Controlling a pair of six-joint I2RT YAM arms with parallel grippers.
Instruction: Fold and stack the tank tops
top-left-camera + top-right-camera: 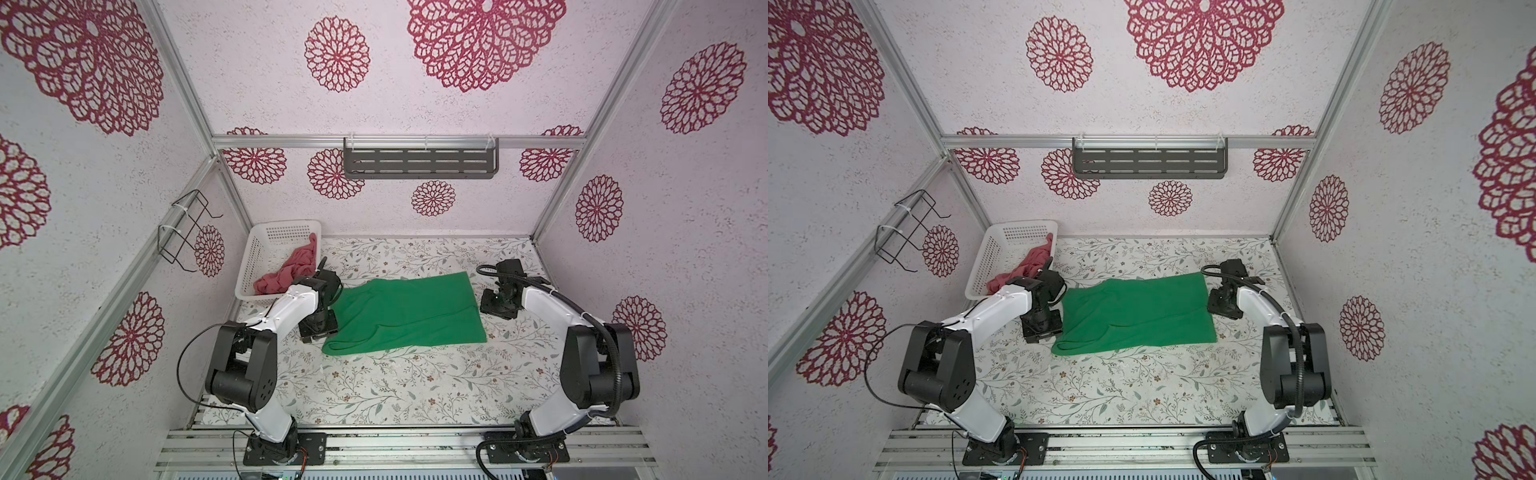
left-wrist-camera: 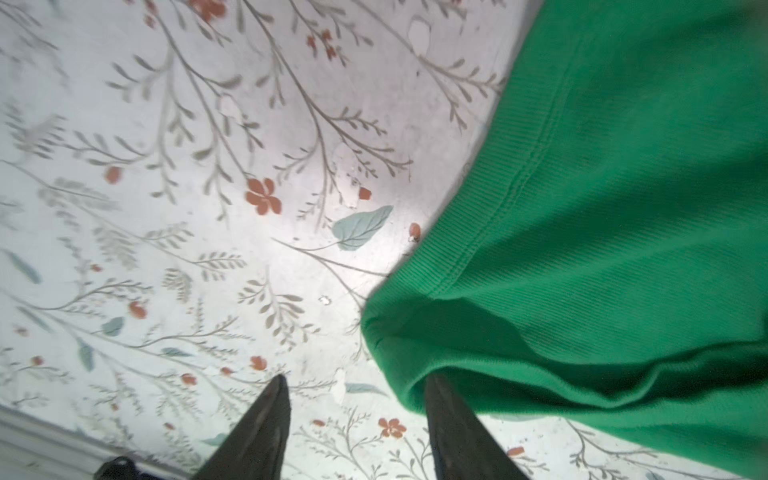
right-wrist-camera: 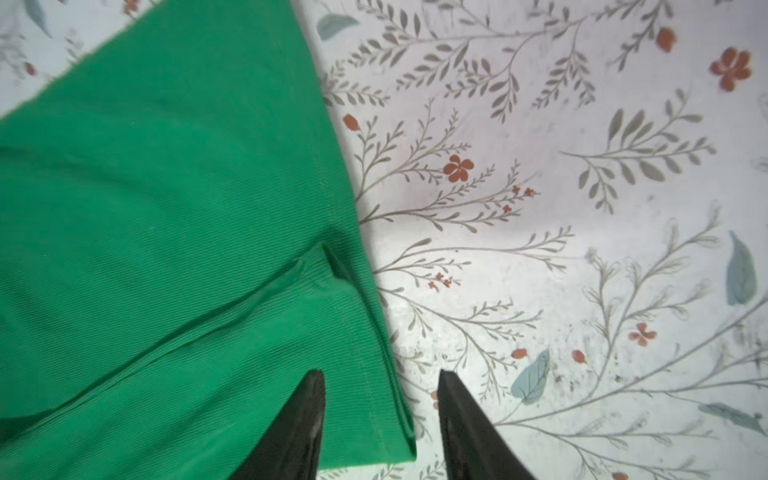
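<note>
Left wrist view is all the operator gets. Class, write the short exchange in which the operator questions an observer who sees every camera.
Operator: Where is the other tank top?
Observer: The pink-red tank top lies crumpled in the white basket at the table's far left corner.
Operator: Is the right gripper holding the green tank top?
Observer: No. It is open, one finger over that top's edge, the other over bare table.

1st top (image 1: 405,316) on tbl (image 1: 374,386); 2nd top (image 1: 286,272) in basket (image 1: 252,253)
</note>
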